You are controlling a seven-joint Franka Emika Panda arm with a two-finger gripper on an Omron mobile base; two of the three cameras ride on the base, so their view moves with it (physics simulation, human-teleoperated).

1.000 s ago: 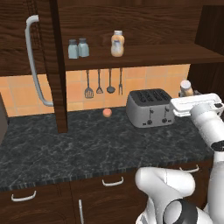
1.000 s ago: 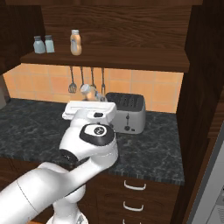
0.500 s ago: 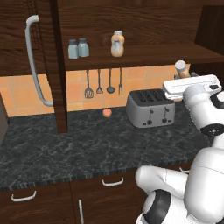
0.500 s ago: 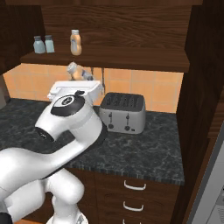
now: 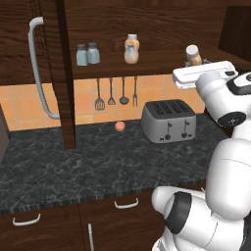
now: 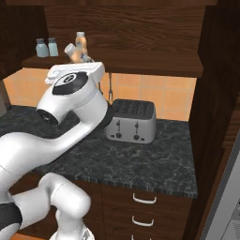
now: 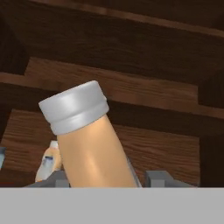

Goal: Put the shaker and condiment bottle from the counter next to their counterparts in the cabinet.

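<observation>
Tool is closed on the condiment bottle, gripping its lower body; the bottle leans left in the hand view, pale cap up, with the fingertips just showing at either side. Left base view has the held bottle poking up above the white hand, level with the cabinet shelf, near its right end. Right base view shows the same bottle tilted, just in front of the shelf and right beside the orange-tan counterpart bottle.

On the shelf, left base view: two blue-grey shakers side by side toward the left end, counterpart bottle well right of them. The hand view catches that bottle small at lower left.

Cabinet door with curved grey handle stands open at left. On the black tabletop: toaster near the back edge, small orange ball left of it. Utensils hang on the wall under the shelf.
</observation>
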